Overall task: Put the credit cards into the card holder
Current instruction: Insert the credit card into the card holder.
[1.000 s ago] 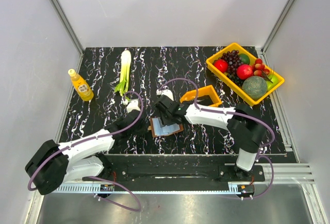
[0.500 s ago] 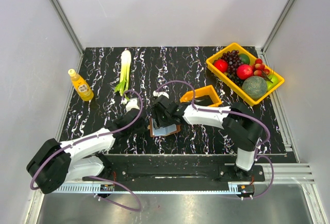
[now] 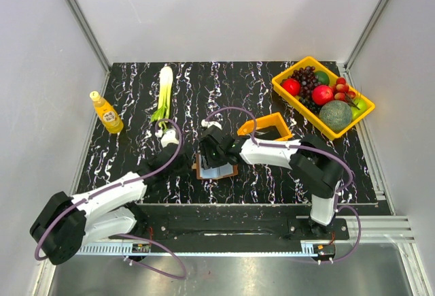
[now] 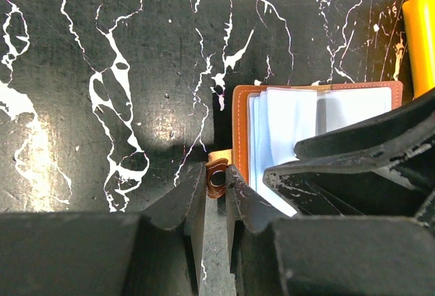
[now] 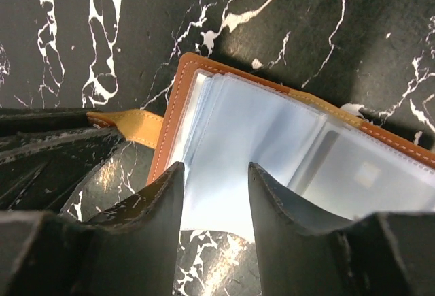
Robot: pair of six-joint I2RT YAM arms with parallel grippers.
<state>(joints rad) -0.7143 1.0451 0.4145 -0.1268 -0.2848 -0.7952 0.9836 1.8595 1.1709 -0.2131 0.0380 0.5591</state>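
Observation:
The brown card holder (image 3: 216, 167) lies open on the black marble table, its clear sleeves facing up (image 5: 166, 126) (image 4: 241, 133). My left gripper (image 4: 216, 173) (image 3: 183, 158) is shut on the holder's snap strap (image 4: 218, 179) at its left edge. My right gripper (image 5: 214, 170) (image 3: 212, 152) hangs open over the sleeves, fingers astride the holder's own pale blue sleeve pages. Whether the fingers touch them I cannot tell. No card shows inside a sleeve at the right.
A small orange bin (image 3: 268, 124) stands just right of the holder. A yellow tray (image 3: 285, 86) with fruit sits at the back right. A leek (image 3: 164, 92) and a yellow bottle (image 3: 106, 112) lie at the back left.
My right gripper has shifted a little left over the holder and its jaws have narrowed. The holder has slid slightly left. The left gripper keeps its hold on the strap.

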